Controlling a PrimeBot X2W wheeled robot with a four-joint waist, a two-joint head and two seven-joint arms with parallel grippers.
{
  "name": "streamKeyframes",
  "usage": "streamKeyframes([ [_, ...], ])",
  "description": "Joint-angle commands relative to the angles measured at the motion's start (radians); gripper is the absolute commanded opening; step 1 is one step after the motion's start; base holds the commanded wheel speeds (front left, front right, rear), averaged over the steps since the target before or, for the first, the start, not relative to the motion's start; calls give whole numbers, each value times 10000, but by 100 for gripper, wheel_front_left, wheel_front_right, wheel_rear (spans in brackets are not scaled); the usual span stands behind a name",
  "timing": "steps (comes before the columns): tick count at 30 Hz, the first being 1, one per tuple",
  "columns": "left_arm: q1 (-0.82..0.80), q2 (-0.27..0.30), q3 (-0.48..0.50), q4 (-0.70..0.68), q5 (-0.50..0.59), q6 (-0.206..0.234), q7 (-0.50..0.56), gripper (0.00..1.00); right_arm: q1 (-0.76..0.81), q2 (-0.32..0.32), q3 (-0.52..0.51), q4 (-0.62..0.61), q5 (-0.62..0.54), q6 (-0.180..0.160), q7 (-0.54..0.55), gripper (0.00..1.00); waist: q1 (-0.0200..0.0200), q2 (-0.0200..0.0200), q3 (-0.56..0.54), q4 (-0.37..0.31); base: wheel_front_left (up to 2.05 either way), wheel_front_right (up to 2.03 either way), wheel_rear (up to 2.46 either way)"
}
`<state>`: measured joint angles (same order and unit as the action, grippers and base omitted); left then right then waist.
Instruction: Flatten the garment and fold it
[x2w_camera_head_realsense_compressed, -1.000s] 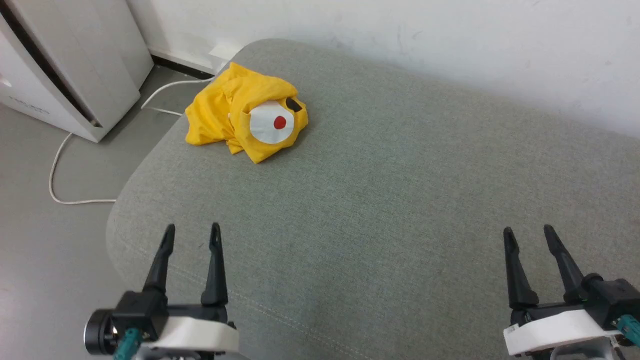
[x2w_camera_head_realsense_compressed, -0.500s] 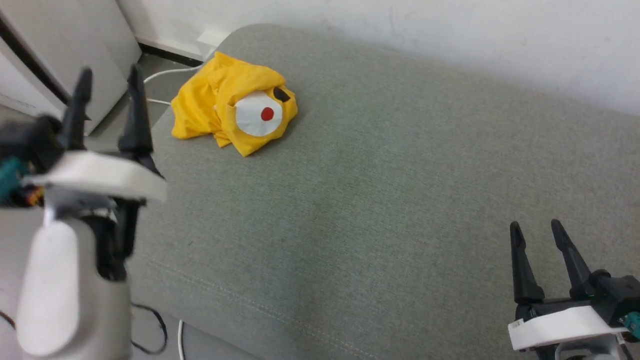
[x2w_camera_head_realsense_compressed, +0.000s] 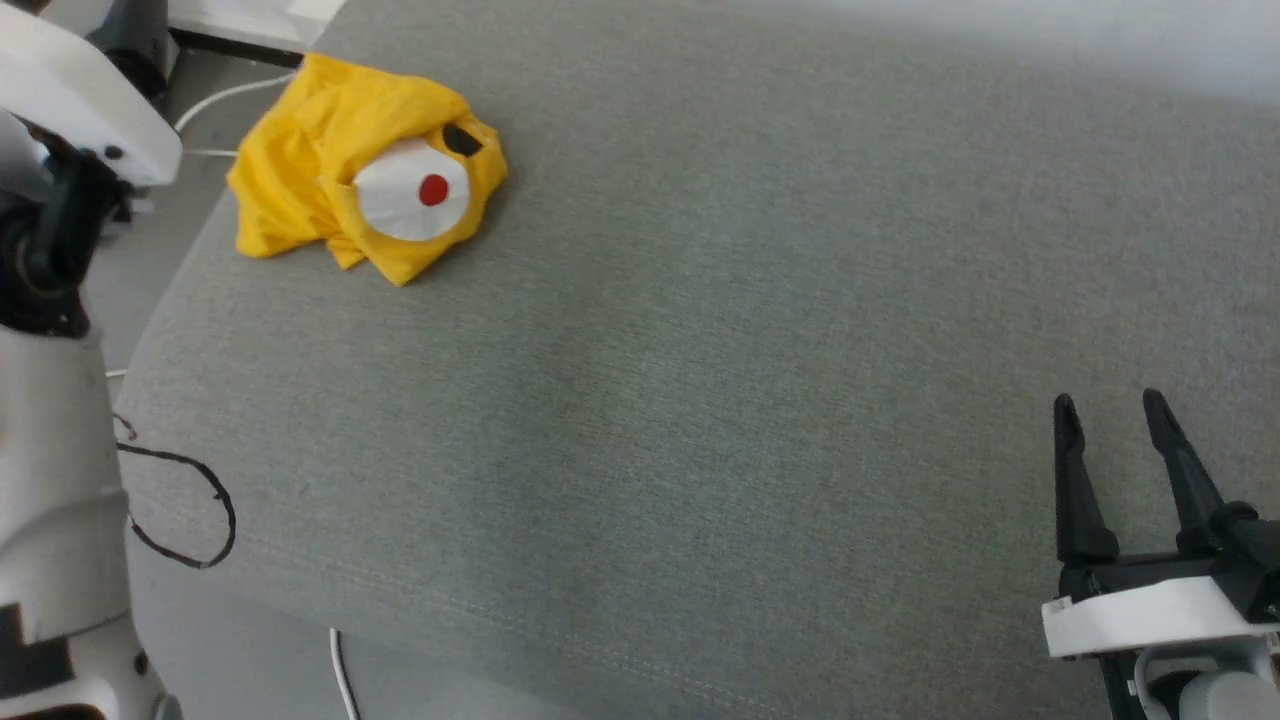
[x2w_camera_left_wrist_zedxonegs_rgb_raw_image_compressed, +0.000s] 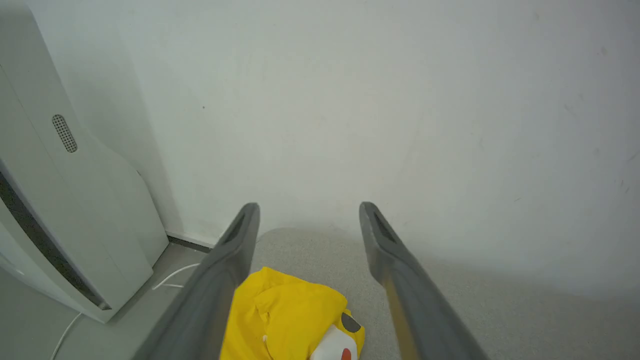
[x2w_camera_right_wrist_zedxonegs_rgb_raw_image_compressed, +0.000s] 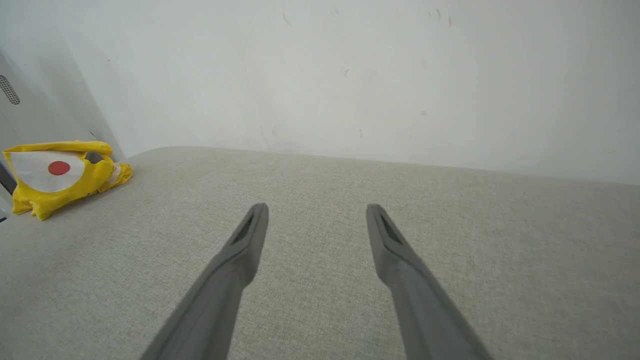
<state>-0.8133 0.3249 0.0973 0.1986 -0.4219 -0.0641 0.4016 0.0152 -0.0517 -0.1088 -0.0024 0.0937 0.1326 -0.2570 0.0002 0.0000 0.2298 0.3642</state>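
The garment (x2w_camera_head_realsense_compressed: 340, 200), a bright yellow T-shirt, lies crumpled in a heap at the far left corner of the grey cushion (x2w_camera_head_realsense_compressed: 700, 350), showing a white patch with a red dot. It also appears at the left in the right wrist view (x2w_camera_right_wrist_zedxonegs_rgb_raw_image_compressed: 55, 172). My left gripper (x2w_camera_left_wrist_zedxonegs_rgb_raw_image_compressed: 310, 210) hangs open in the air above and short of the garment (x2w_camera_left_wrist_zedxonegs_rgb_raw_image_compressed: 290, 320), nothing between its fingers. In the head view its pale arm (x2w_camera_head_realsense_compressed: 50, 400) rises along the left edge. My right gripper (x2w_camera_head_realsense_compressed: 1110, 420) stands open and empty over the cushion's near right, far from the shirt.
A white wall (x2w_camera_left_wrist_zedxonegs_rgb_raw_image_compressed: 375, 100) runs behind the cushion. A pale appliance (x2w_camera_left_wrist_zedxonegs_rgb_raw_image_compressed: 60, 210) stands on the floor to the left, with a white cable (x2w_camera_left_wrist_zedxonegs_rgb_raw_image_compressed: 170, 280) beside it. A thin dark cable (x2w_camera_head_realsense_compressed: 190, 510) loops off the left arm. The cushion's rounded left edge (x2w_camera_head_realsense_compressed: 150, 340) drops to grey floor.
The head camera has tilted and shifted, sliding the scene left and up. My left arm has risen high, its fingers leaving the head view's top. The right gripper has moved a little.
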Motion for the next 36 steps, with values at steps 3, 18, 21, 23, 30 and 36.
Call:
streamKeyframes([
  [3,-545,264,15,567,-212,-54,691,100,-268,15,-37,-162,-160,-19,-47,100,-2,0,788,-584,0,0,0],
  [18,-730,678,-128,1972,-1012,-106,3036,100,-558,15,-392,-633,-478,-19,-47,100,-2,0,2031,-1362,0,0,0],
  [21,-607,714,-131,2143,-1005,-11,3125,100,-602,15,-397,-727,-540,-19,-47,100,-2,0,2213,-1433,0,0,0],
  [23,-512,797,-199,2259,-873,66,3151,100,-624,15,-416,-783,-592,-19,-47,100,-2,0,2329,-1452,0,0,0],
  [30,-288,911,-427,2754,-707,284,3632,100,-588,15,-521,-990,-826,-19,-47,100,-2,0,2713,-1424,0,0,0],
  [36,-195,962,-488,3139,-673,153,3195,33,-643,15,-512,-1075,-931,-19,-47,100,-2,0,2889,-1462,0,0,0],
])
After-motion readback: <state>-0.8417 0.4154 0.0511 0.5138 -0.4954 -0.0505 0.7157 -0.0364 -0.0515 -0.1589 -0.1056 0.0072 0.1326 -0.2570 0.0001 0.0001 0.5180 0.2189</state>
